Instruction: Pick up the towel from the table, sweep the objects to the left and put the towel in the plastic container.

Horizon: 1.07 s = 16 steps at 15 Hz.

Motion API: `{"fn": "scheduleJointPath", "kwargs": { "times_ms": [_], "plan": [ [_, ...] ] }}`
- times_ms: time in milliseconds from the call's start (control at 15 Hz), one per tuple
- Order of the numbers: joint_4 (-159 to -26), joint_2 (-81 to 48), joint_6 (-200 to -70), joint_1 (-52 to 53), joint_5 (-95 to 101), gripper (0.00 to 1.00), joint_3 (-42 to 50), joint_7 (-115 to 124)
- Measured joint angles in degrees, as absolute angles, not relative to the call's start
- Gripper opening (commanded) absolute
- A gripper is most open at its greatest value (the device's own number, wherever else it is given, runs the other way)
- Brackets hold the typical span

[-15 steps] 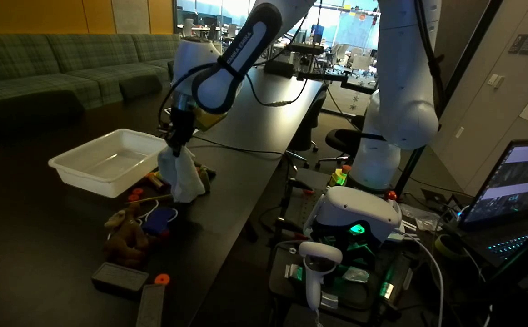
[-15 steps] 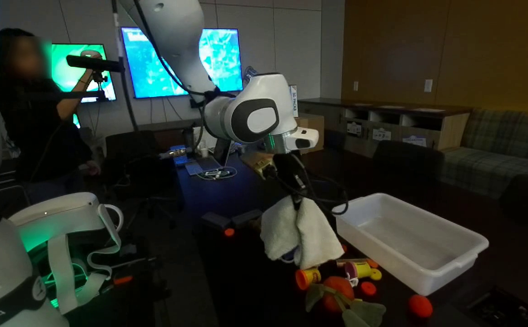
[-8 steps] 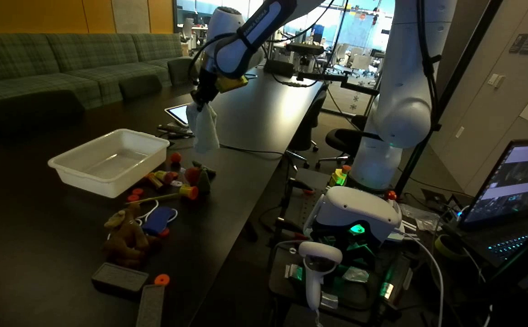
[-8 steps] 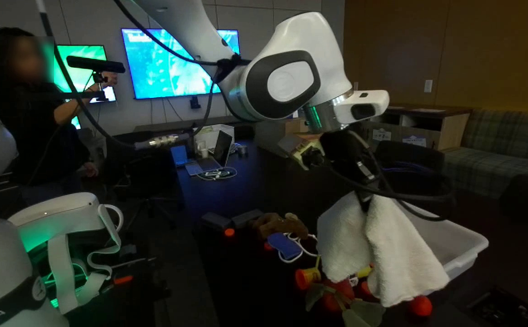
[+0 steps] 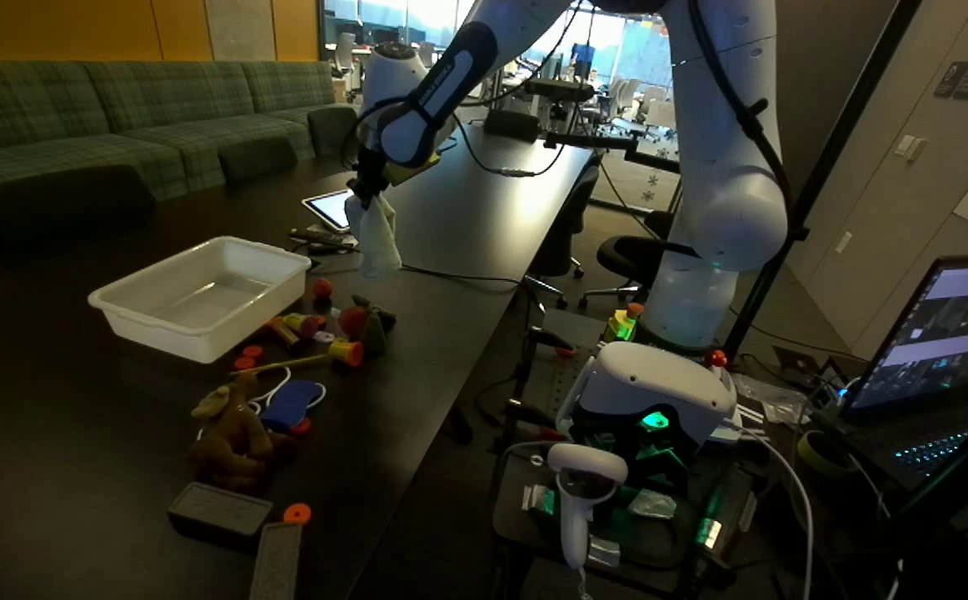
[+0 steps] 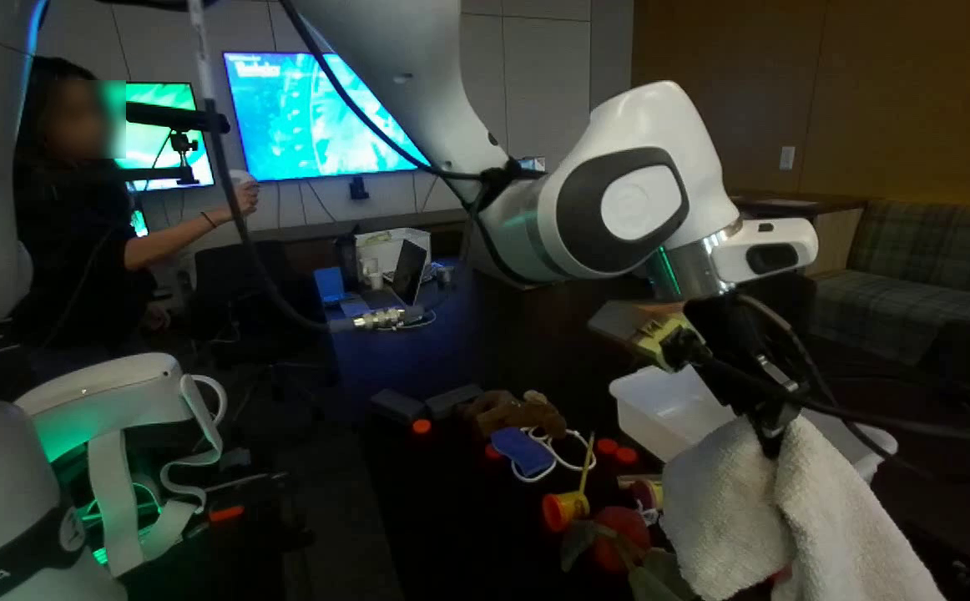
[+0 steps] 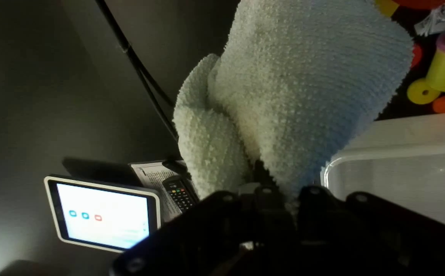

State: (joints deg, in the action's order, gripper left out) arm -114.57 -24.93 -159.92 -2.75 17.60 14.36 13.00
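My gripper (image 5: 365,198) is shut on the white towel (image 5: 376,237), which hangs from the fingers. In an exterior view, the gripper (image 6: 773,442) and towel (image 6: 727,501) are close to the camera, partly covering the container. In the wrist view, the towel (image 7: 310,69) hangs from the jaws (image 7: 288,193). The white plastic container (image 5: 172,337) is upright; nothing shows inside it. Beside it lie a brown plush toy (image 5: 230,437), a blue strapped item (image 5: 291,406), an orange-yellow tub (image 5: 346,352), a red leafy fruit (image 5: 353,321) and a red ball (image 5: 321,289).
A tablet (image 7: 102,214) and a remote (image 7: 180,193) lie on the table beyond the towel. A black cable (image 7: 142,69) crosses the table. Two dark grey boxes (image 5: 219,512) and an orange ring (image 5: 297,512) lie near the table's front end.
My gripper lifted the towel off the objects and carried it past them towards the tablet end. In the last half second it dropped slightly. The objects look unmoved.
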Motion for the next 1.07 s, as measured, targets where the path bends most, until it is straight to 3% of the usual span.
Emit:
{"fn": "scheduleJointPath", "kwargs": {
  "times_ms": [600, 1067],
  "plan": [
    [-95.11, -51.16, -158.41, -3.08, 17.15, 0.06, 15.33, 10.1],
    [-93.3, -58.06, -157.98, -4.25, 18.15, 0.06, 17.76, -0.27]
  ]
}}
